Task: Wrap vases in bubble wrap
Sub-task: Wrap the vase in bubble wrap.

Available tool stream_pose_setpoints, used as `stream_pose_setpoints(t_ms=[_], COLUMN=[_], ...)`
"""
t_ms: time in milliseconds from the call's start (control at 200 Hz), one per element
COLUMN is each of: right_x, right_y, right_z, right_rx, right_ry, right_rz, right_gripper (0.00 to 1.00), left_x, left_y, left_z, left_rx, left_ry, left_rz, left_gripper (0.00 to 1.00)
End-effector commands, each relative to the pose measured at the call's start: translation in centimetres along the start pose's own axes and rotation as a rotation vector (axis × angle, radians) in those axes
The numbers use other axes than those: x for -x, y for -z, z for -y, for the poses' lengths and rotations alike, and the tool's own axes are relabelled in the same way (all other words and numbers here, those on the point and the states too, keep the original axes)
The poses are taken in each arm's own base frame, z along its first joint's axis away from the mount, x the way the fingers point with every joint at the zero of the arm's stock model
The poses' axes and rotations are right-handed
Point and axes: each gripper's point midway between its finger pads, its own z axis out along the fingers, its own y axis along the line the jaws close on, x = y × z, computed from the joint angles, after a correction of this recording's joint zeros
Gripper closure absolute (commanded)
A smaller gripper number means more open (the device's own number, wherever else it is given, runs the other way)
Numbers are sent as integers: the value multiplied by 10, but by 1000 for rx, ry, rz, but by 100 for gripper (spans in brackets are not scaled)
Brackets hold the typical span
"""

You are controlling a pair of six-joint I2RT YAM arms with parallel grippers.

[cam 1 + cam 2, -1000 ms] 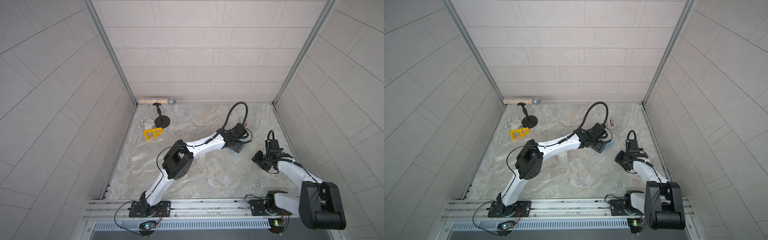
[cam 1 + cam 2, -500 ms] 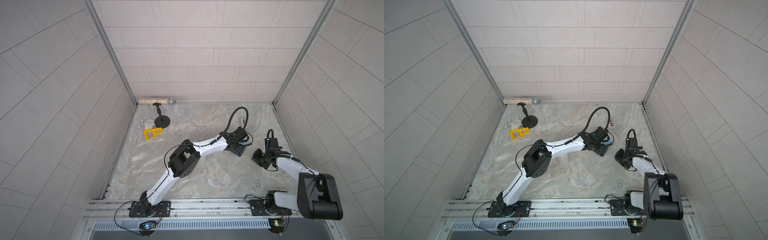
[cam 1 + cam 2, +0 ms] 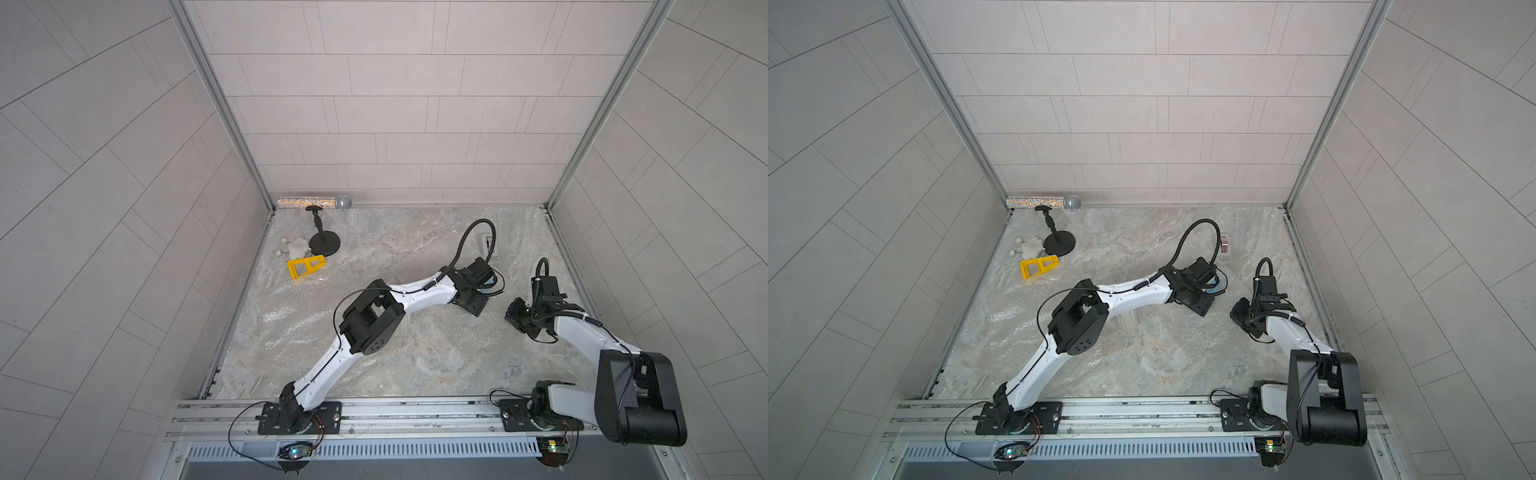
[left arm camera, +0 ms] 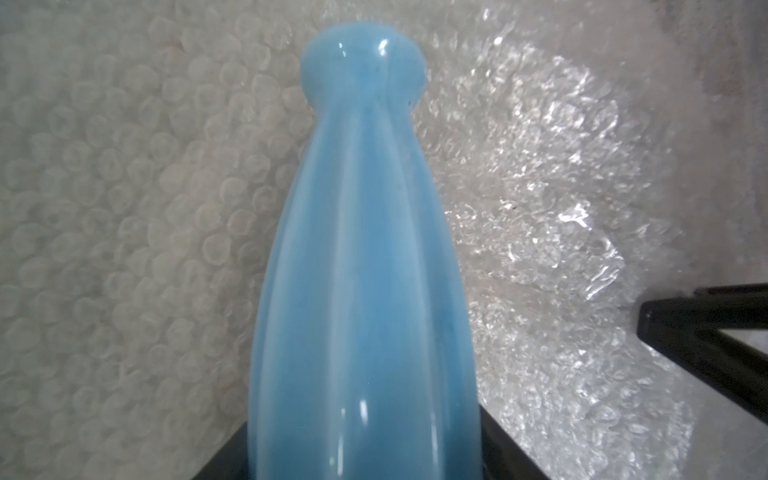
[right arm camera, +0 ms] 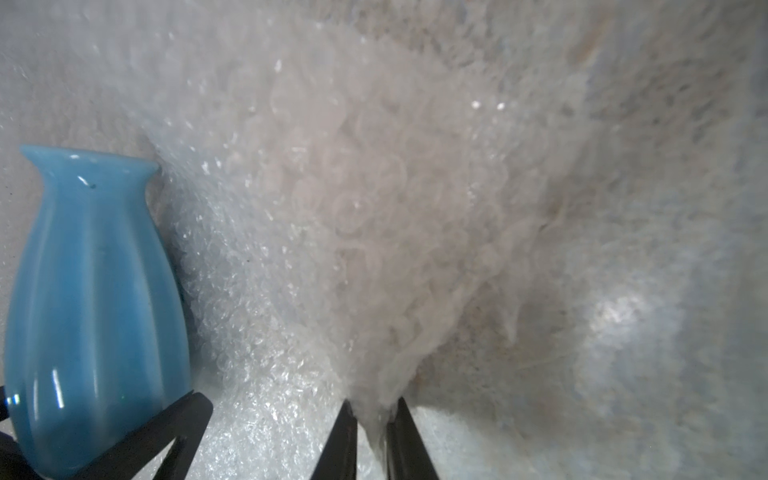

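Note:
My left gripper is shut on the light-blue ribbed vase. It grips the vase low on its body, with the narrow neck pointing away from the wrist. The vase lies on its side over the bubble wrap, a clear sheet spread across the marble floor. My right gripper sits just beside the vase. It is shut on a raised fold of the wrap. The white ribbed vase stands on the sheet, mostly hidden under my left forearm.
A glittery microphone lies along the back wall. Near it are a black stand, small white pieces and a yellow triangular frame at the back left. A small grey dispenser sits behind my left gripper. Tiled walls close in three sides.
My right gripper's jaws have closed on the fold of bubble wrap. My left gripper's jaws have narrowed round the blue vase, and its arm has shifted slightly toward the front and right.

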Motion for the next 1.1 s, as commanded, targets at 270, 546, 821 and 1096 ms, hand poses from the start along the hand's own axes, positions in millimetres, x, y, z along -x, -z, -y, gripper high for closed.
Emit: stream_pose_setpoints(t_ms=[270, 546, 821, 1096], right_x=[-4, -6, -7, -6], right_y=[11, 21, 29, 33], right_z=[8, 14, 18, 16], right_rx=[-7, -13, -20, -6], right_ry=[10, -2, 0, -20], right_rz=[-12, 16, 45, 49], right_gripper=[89, 93, 98, 99], left_x=[0, -9, -15, -20], left_y=[41, 66, 57, 41], left_z=[39, 52, 74, 77], left_rx=[-73, -86, -91, -89], left_ry=[-74, -78, -66, -80], left_rz=[56, 172, 190, 172], left_gripper=[46, 54, 57, 58])
